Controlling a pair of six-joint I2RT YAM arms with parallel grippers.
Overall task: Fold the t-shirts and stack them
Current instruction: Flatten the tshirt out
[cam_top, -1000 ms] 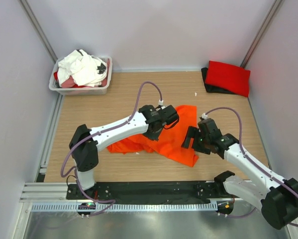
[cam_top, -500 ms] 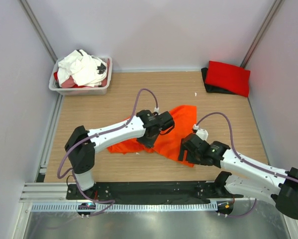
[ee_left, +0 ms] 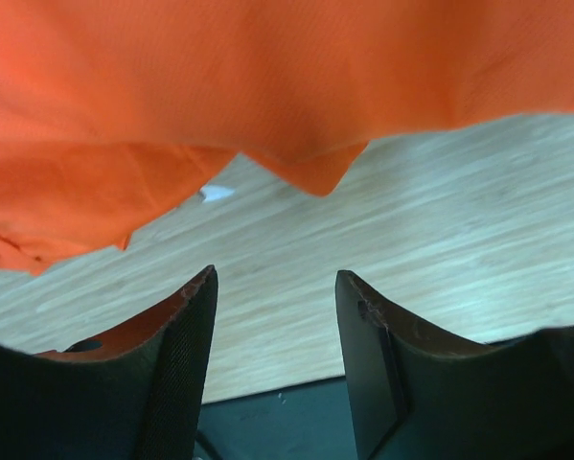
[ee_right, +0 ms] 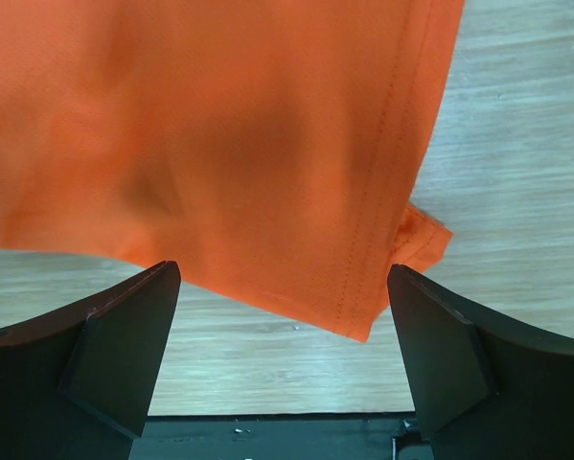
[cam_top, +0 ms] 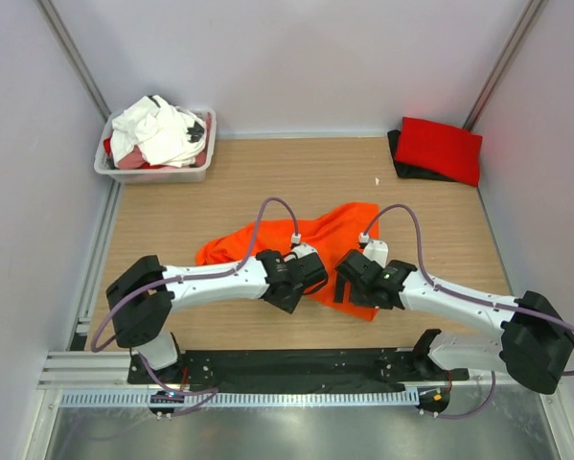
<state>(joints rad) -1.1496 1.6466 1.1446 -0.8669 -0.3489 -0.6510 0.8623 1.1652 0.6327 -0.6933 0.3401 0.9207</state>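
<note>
**Orange shirt: limp cloth, best taken by its near hem**

The orange shirt (cam_top: 339,230) lies rumpled on the worktop (cam_top: 239,182), well apart from the tub (cam_top: 157,175) and nearer the arm bases than the tub is. It looks thin and light. It should drape and bunch rather than hold a shape, and a pinch taken mid-panel would probably lift only a peak of cloth.

The stitched hem, which the right wrist view shows as a double seam running to a corner, looks like the firmest place to hold. The left wrist view shows a small pointed fold of the edge hanging just ahead of the fingers.

The left pincer (ee_left: 275,283) has its jaws apart with bare worktop between them and the shirt's edge just beyond. The right pincer (ee_right: 282,278) is spread wide, and the hem corner sits between its fingers without being gripped.

A folded red shirt (cam_top: 438,149) rests on a black one (cam_top: 399,158) in the far corner opposite the tub, and white shirts (cam_top: 162,129) are heaped in the tub.

No brand, label or writing can be read. A tiny white scrap (ee_left: 215,193) lies by the hem, too small to identify.
</note>
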